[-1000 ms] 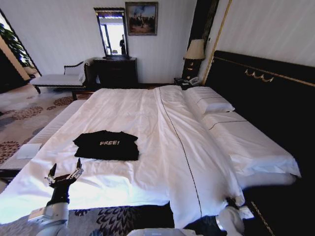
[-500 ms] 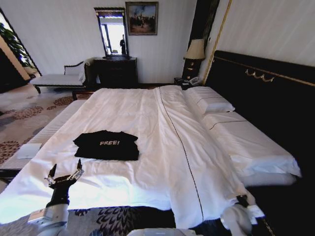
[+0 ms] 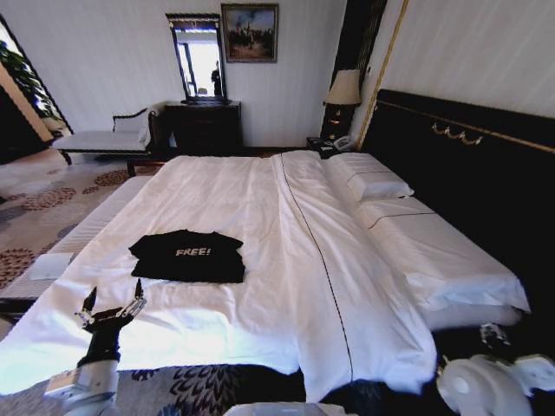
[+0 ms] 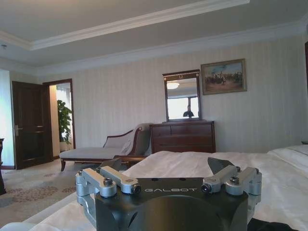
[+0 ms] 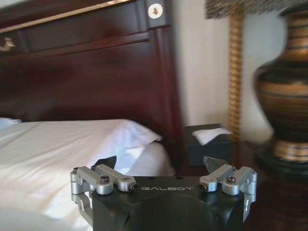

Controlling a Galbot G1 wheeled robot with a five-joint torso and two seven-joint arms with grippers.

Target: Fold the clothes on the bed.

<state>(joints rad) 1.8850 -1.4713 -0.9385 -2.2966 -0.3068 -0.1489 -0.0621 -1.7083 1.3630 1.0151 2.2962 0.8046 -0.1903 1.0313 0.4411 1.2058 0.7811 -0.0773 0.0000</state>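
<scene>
The right gripper (image 3: 492, 333) has swung off the bed (image 3: 260, 260) to the lower right, jaws wide and empty – the left gripper (image 3: 110, 305), equally spread, waits lower left – so the black shirt (image 3: 188, 256) still looks unfolded.

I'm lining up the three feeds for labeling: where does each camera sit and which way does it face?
Head: high, looking down the bed at the black T-shirt; left claw low left.
Left wrist: behind the open left claw, facing dresser and mirror.
Right wrist: behind the open right claw, facing headboard and lamp.
Shared: the bed.
</scene>
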